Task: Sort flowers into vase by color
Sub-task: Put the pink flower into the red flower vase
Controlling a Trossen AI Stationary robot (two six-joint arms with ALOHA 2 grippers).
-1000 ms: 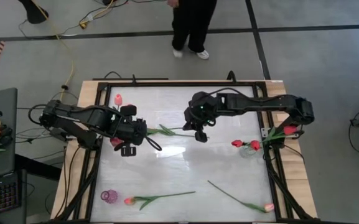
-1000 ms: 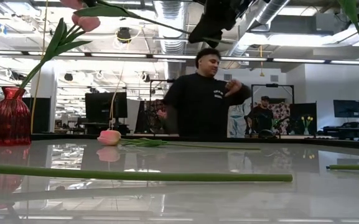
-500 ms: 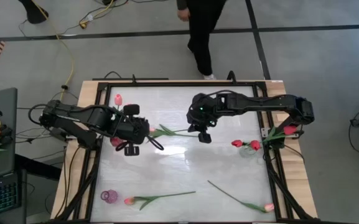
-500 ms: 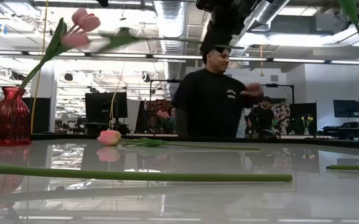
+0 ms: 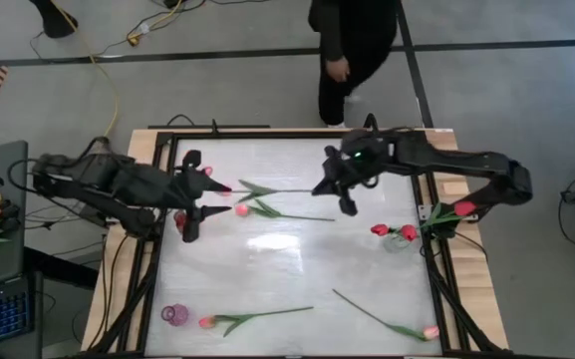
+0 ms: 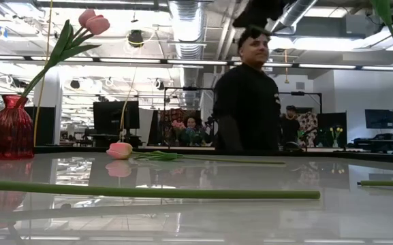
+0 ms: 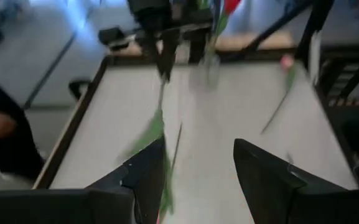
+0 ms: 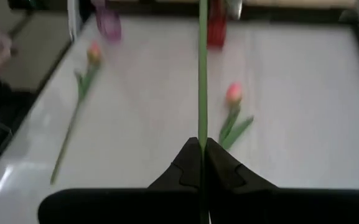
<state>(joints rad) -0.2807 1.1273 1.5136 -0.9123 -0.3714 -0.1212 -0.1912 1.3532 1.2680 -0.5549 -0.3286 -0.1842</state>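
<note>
Right hand (image 8: 202, 144) is pinching the tail of a tulip stem (image 8: 202, 74), fingers closed tight on it. It is hovering over the far middle of the bench (image 5: 297, 259). The stem is running left from it, level above the surface, with the reddish bud (image 5: 224, 187) ending just beside the left hand (image 7: 195, 177). Left hand is sitting at the far left with its fingers (image 7: 148, 174) partly open and holding nothing.

The red vase (image 6: 9, 129) is standing at the left edge, mostly under the left arm from above, and is carrying pink tulips (image 6: 90, 24). A clear vase (image 5: 397, 242) at the right edge is holding red tulips (image 5: 380, 229). A small purple vase (image 5: 174, 314) is sitting near left.

Loose flowers are lying on the bench:
- a pink tulip (image 5: 242, 209) just near of the held stem
- one tulip near left (image 5: 207, 322)
- one tulip near right (image 5: 430, 332)

A person (image 6: 250, 102) is standing beyond the far edge.

Risks, as I judge them:
- One hand is gripping only the stem end, so the long stem is likely sagging or swinging, and the bud could miss a vase mouth.
- The open left fingers are so close to the bud that they could knock it, or tip the red vase underneath.
- The bud shade is hard to call, so it could go into the wrong vase.
- A low carry could drag the pink tulip lying below.
</note>
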